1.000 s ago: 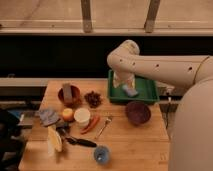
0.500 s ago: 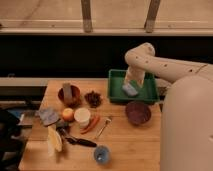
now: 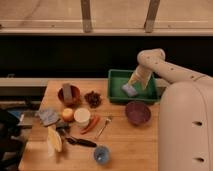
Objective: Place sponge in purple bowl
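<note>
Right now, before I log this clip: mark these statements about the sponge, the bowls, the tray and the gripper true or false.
1. The sponge lies in the green tray. True.
2. The purple bowl holds the sponge. False: the bowl has nothing in it, and the sponge is in the tray.
3. The gripper is over the green tray, close beside the sponge. True.
4. The blue cup stands inside the green tray. False: it stands on the table near the front edge, far from the tray.
5. The reddish-brown bowl is empty. False: a dark grey block stands in it.
</note>
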Available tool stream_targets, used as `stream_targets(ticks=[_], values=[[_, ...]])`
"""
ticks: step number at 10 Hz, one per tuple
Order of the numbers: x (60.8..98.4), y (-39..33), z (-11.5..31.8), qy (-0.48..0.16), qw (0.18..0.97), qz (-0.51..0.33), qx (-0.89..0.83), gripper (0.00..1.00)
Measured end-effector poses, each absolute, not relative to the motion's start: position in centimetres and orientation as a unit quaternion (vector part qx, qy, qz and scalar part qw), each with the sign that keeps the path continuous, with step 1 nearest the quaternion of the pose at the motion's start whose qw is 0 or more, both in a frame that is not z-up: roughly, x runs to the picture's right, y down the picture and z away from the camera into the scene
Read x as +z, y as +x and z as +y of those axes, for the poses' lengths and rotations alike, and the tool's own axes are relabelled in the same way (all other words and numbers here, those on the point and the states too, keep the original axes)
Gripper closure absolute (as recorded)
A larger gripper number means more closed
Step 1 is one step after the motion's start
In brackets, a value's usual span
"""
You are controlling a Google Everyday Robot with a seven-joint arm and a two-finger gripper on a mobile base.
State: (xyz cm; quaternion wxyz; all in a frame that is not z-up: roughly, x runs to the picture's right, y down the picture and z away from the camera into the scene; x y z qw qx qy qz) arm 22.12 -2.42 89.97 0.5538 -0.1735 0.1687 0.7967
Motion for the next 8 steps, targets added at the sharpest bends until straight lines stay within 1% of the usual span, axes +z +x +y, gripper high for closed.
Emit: stream_targets(ticks=[4,6,8], values=[[90.1,22.2,-2.3,-0.17,0.557,0.171,0.794,0.35],[91.9,22.5,-1.4,-0.173,0.566,0.176,0.787,0.35],[93.4,22.2,-0.9,-0.192,0.574,0.175,0.777,0.35]])
